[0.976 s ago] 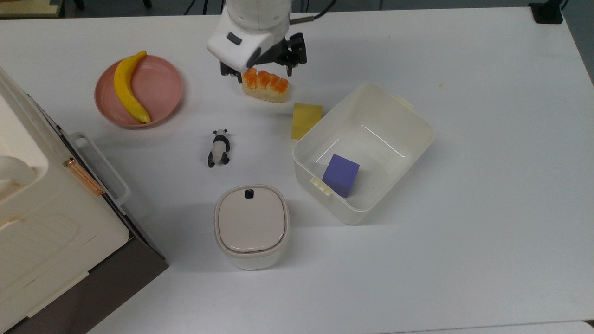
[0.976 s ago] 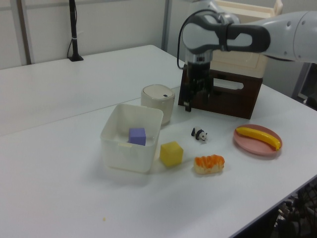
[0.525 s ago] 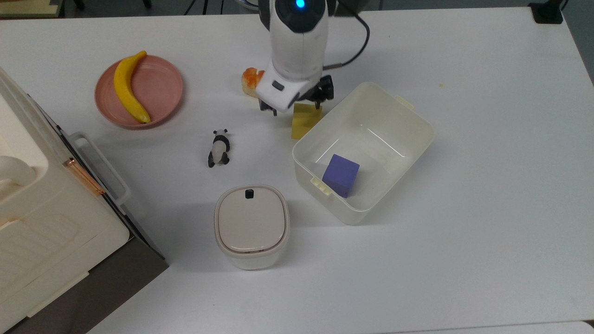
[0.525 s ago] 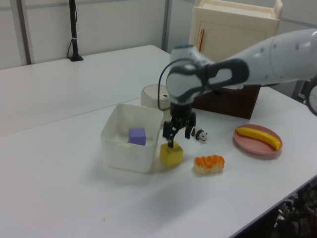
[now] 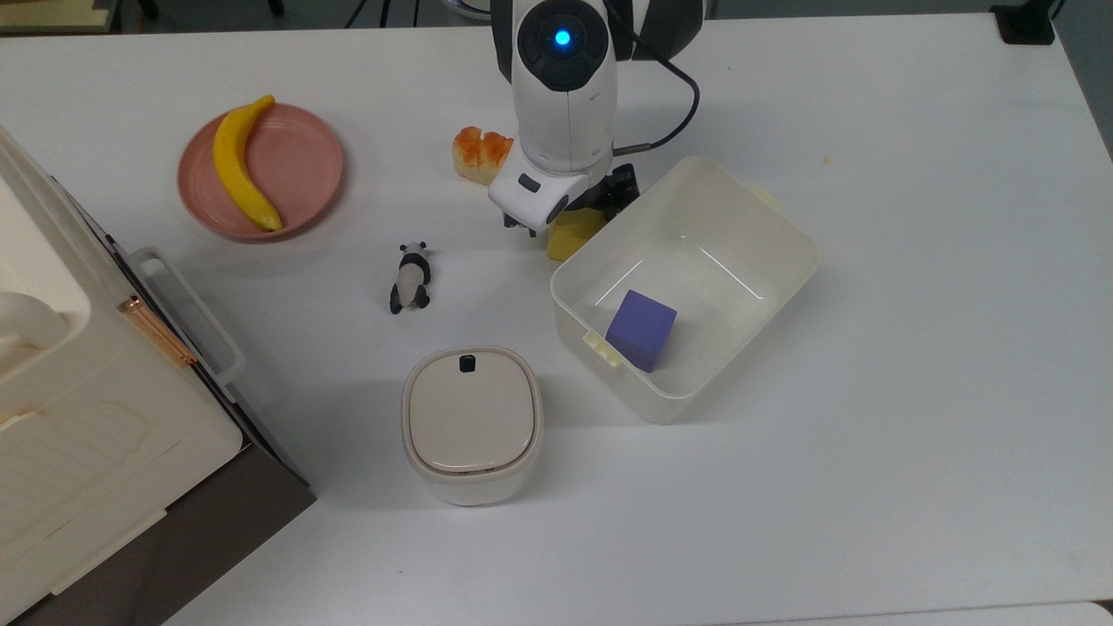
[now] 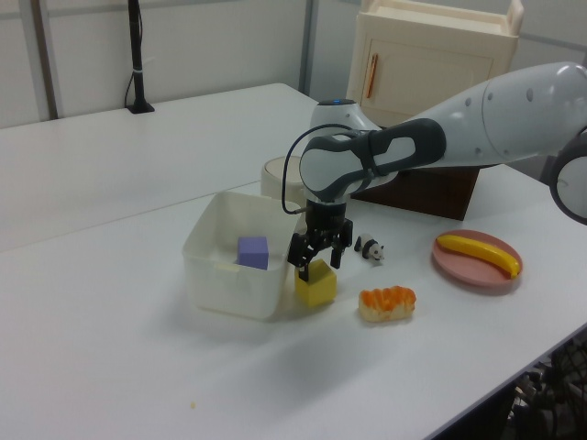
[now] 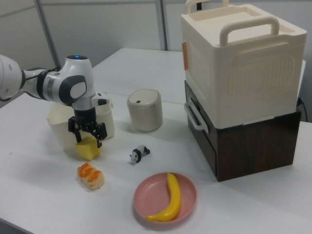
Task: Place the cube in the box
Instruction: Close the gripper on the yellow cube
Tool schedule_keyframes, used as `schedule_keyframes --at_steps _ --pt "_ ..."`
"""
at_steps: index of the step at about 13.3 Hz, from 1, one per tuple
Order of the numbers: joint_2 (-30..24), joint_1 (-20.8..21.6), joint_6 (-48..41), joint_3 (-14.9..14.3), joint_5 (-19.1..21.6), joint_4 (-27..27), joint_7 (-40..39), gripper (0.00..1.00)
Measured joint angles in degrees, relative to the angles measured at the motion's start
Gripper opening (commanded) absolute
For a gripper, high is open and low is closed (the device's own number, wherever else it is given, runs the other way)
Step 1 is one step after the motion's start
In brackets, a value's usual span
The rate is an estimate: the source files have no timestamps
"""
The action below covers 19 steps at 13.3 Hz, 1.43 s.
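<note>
Yellow cube (image 6: pixel 315 283) under tool (image 6: pixel 319 259), against box (image 6: pixel 229 266) wall; sushi (image 6: pixel 387 302) nearby.

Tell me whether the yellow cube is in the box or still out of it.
Out. The yellow cube sits on the table beside the box's outer wall, with the hand straddling its top. The box holds a purple cube.
</note>
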Motion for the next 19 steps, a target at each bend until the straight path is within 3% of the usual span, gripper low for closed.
schedule_keyframes --at_steps 7,12,18,19 --pt "-0.32 -0.27 -0.10 -0.14 0.60 -0.18 -0.10 1.00" --pt "-3.29 -2.92 -4.31 -0.33 5.43 -0.18 -3.51 1.00" --pt "-2.16 -1.82 -4.33 -0.01 5.51 -0.93 -3.51 1.00" --pt "-1.90 -1.43 -4.32 -0.01 5.51 -0.93 -3.31 0.95"
